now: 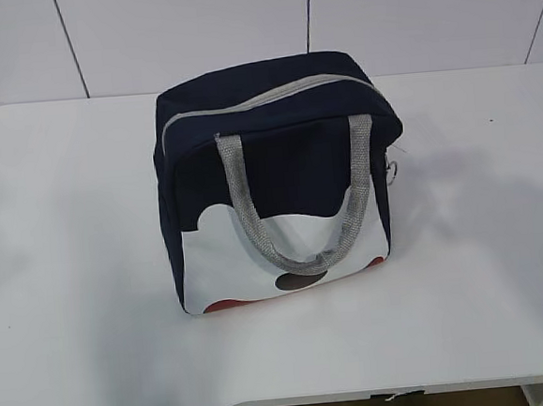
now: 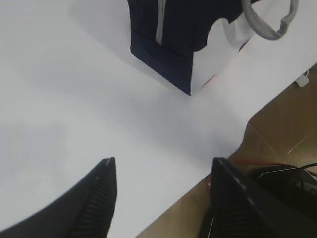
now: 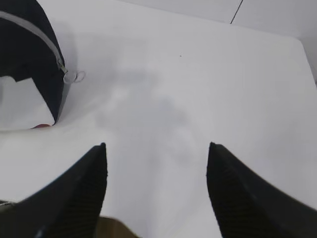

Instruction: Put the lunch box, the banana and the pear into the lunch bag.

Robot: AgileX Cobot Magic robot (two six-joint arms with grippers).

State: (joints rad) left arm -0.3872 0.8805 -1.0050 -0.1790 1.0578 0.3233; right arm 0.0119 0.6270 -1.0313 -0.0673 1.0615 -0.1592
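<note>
Right in the middle of the white bench (image 1: 80, 274) sits the lunch bag (image 1: 279, 179), standing upright with its navy top and white lower panel facing the exterior camera. The grey zipper (image 1: 263, 98) runs across the top and looks closed along the whole stretch you can see, with the metal ring pull (image 3: 74, 77) hanging off the bag's right end well above the bench surface. The grey webbing handle (image 1: 296, 220) flops down over the front panel.

There's bare white surface on every side of the bag, a good stretch on both the left and right, and a strip in front before the bench's front edge. The back edge meets a pale panelled wall (image 1: 183, 31).

The left end effector (image 2: 161, 198) hovers over the front edge of the bench, well apart from the bag's lower corner, fingers spread wide with nothing between them. The right end effector (image 3: 156, 183) is also spread apart and empty, over open bench to the right of the bag.
</note>
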